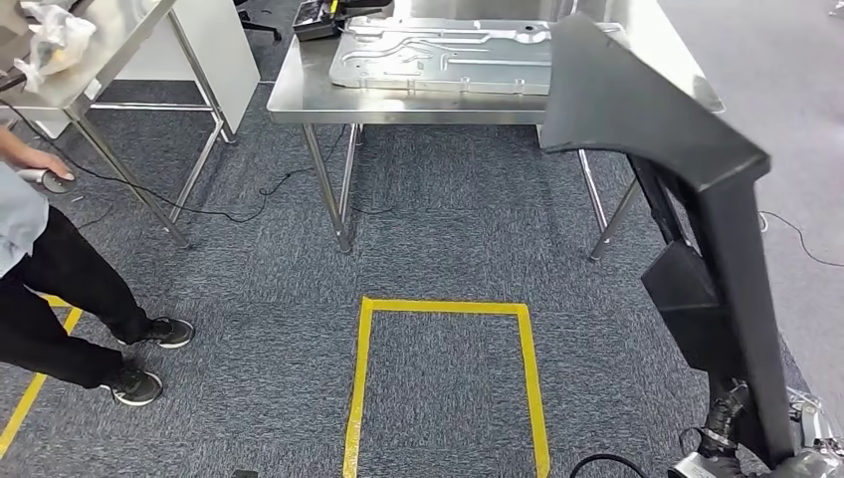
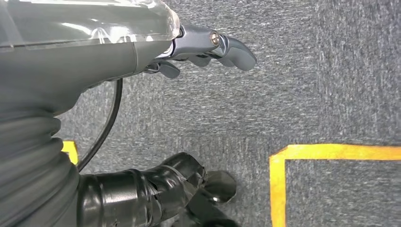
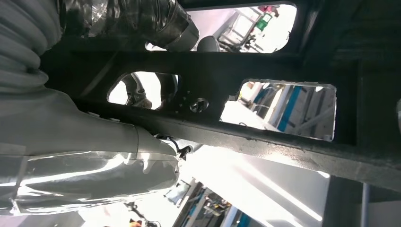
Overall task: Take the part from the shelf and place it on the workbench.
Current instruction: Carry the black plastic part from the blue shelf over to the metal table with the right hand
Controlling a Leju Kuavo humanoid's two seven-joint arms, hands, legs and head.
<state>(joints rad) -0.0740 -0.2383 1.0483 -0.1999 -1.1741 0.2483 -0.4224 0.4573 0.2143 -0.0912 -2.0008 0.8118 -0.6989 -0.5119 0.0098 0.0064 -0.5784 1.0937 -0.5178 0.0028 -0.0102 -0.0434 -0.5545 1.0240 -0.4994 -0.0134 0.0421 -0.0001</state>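
Black part (image 1: 657,119) is up at 2 o'clock in head view, gripped by right hand (image 3: 142,28) wrapped on its cutout bar. Looks stiff, long, top-heavy; hold near the cutouts. Left hand (image 2: 208,47) empty, fingers loosely apart. Workbench (image 1: 299,95) at 12 o'clock.

Lighting: even, overhead; soft sheen on steel bench (image 1: 299,95), faint shadows beneath. Head view sharp; black part (image 1: 637,100) slightly motion-blurred. Right wrist view: backlit, background blown out, part silhouetted. Left wrist view: carpet softly focused.
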